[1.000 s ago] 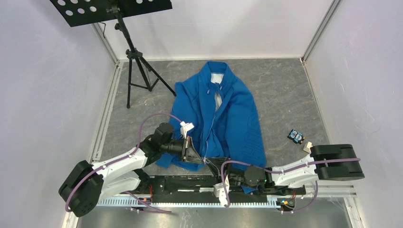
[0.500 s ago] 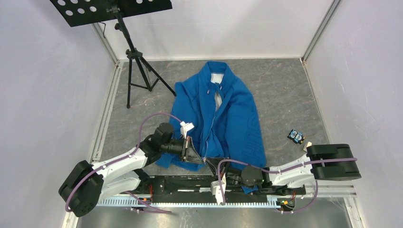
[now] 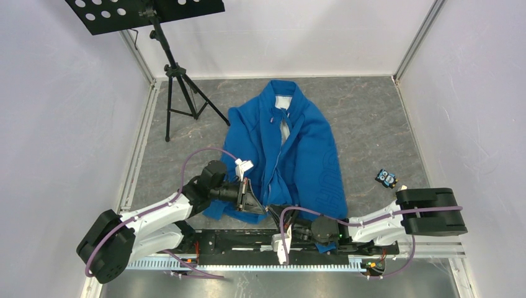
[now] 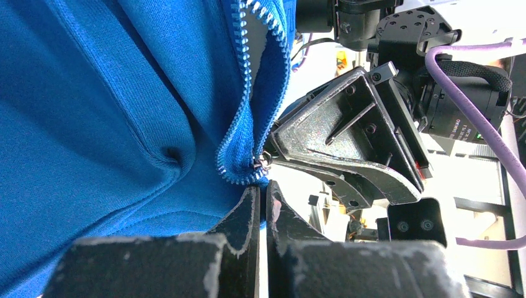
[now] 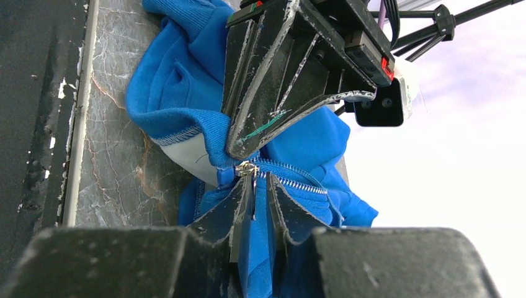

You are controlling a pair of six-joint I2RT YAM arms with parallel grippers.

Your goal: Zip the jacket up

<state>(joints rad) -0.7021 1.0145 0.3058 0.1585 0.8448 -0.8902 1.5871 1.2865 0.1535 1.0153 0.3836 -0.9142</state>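
Note:
The bright blue jacket (image 3: 291, 149) lies flat on the grey table, collar far, its front zipper open along most of its length. My left gripper (image 3: 263, 209) is shut on the jacket's bottom hem beside the zipper's lower end, with fabric pinched at its fingertips (image 4: 254, 194). The small metal zipper slider (image 4: 263, 162) sits just above them. My right gripper (image 5: 257, 186) faces the left one (image 5: 285, 81) at the hem. Its jaws stand narrowly apart, with the slider (image 5: 247, 167) at their tips and its pull tab hanging between them, against the left finger.
A black music stand on a tripod (image 3: 177, 81) stands at the far left. A small blue and black object (image 3: 386, 178) and a beige piece (image 3: 402, 188) lie at the right. A black rail (image 3: 236, 239) runs along the near edge, under both grippers.
My right arm has shifted only slightly left, its gripper staying close to the left gripper and the zipper's bottom. The left arm and the jacket have not moved.

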